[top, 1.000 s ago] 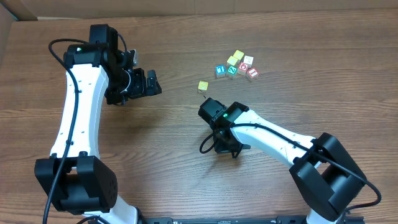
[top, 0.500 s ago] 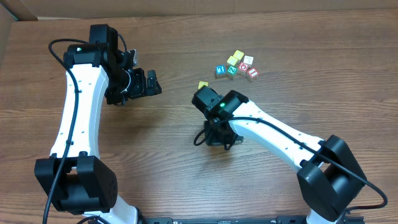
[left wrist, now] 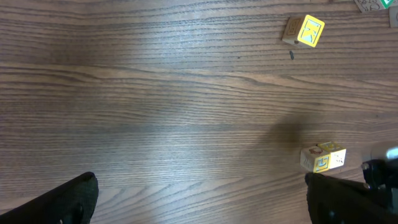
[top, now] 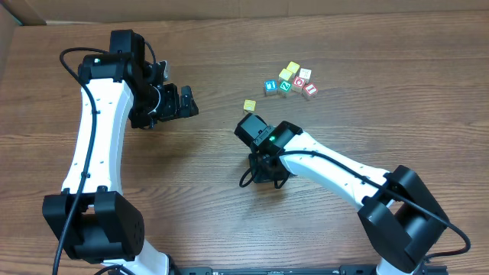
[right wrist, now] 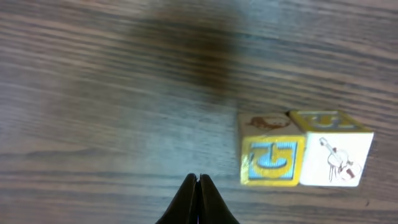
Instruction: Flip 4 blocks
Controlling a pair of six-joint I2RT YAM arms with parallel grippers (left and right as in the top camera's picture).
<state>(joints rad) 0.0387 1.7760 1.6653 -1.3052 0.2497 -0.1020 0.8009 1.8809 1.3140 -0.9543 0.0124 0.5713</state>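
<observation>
Right gripper (right wrist: 198, 198) pressed together, empty, low beside pair of touching blocks (right wrist: 272, 160) at table (top: 397, 46) centre; left gripper (top: 189, 101) spread, idle; lone yellow block (top: 249, 105) just beyond; cluster (top: 285, 86) toward far edge; how many of 4 already flipped: cannot tell; work seemingly remains.

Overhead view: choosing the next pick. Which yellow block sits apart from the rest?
The lone yellow block, below-left of the cluster; the other yellows sit bunched there.

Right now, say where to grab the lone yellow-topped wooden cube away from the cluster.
Probably best: pinch the yellow-topped wooden letter cube by two opposite side faces, straight down from above. It lies flat with bare table all round, but skewed to the wood grain, so turn the hand to match.
</observation>
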